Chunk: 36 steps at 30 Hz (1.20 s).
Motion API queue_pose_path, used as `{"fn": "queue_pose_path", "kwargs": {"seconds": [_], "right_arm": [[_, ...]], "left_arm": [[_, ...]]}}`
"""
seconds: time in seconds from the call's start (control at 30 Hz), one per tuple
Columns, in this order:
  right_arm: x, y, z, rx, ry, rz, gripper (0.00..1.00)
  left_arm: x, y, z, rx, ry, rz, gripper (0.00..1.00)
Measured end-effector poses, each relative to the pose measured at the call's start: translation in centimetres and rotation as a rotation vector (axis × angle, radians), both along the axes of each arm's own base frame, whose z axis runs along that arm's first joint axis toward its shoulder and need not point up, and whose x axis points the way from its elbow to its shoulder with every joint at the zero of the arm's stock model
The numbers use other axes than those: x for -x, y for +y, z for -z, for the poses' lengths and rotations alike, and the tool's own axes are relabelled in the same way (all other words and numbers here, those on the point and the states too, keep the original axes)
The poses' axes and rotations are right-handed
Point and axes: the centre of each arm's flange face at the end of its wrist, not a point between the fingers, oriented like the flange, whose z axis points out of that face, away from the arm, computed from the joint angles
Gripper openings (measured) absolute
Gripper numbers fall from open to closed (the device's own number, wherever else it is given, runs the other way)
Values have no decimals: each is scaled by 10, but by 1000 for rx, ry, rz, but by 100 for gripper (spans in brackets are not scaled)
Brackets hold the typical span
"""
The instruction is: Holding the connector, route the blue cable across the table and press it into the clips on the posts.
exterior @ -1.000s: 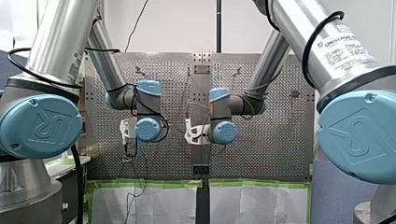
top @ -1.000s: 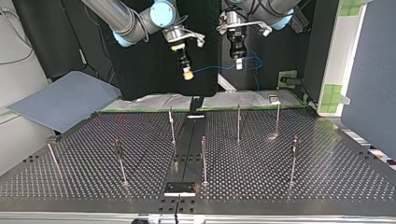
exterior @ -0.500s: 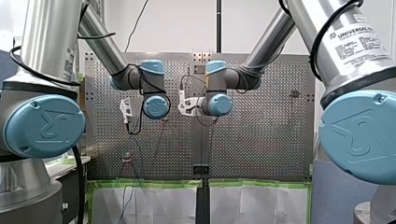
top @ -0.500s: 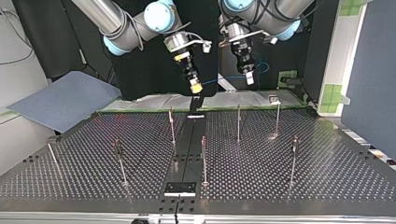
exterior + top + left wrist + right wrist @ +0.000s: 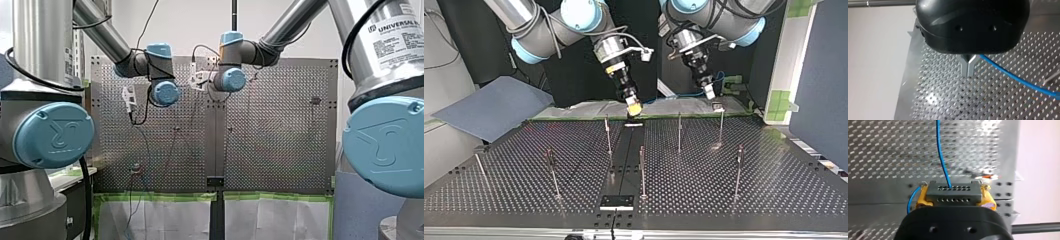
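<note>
end effectors (image 5: 634, 106) (image 5: 709, 91) two; one connector (image 5: 953, 193), cable (image 5: 941, 157)

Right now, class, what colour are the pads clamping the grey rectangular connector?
Yellow pads; right wrist view shows them best.

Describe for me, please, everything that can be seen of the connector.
The connector is a dark grey rectangular block, plastic by its look, with two rows of small holes on its face. It is clamped between the yellow pads of my right claw. The blue cable leaves its upper row and runs ahead over the perforated table.
</note>
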Motion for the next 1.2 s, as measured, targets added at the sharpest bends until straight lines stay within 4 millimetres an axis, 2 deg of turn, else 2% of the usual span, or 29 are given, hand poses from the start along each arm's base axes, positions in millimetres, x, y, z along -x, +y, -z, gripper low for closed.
{"fn": "queue_pose_path", "kwargs": {"seconds": [0.1, 0.4, 0.5, 0.8, 1.2], "right_arm": [[-3, 2, -12, -6, -11, -24, 0], [-11, 6, -10, -43, 7, -57, 0], [-14, 6, -15, -44, -5, -64, 0], [-31, 0, -31, -61, -38, -99, 0], [-62, -16, -15, -93, -23, -119, 0]], "left_arm": [[-1, 7, -13, -1, -5, -25, 0], [-4, 21, -61, 11, -53, -44, 0], [-5, 27, -70, 9, -57, -46, 0], [-16, 48, -68, -26, -7, -47, 0], [-59, 70, -65, -20, -8, -33, 0]]}}
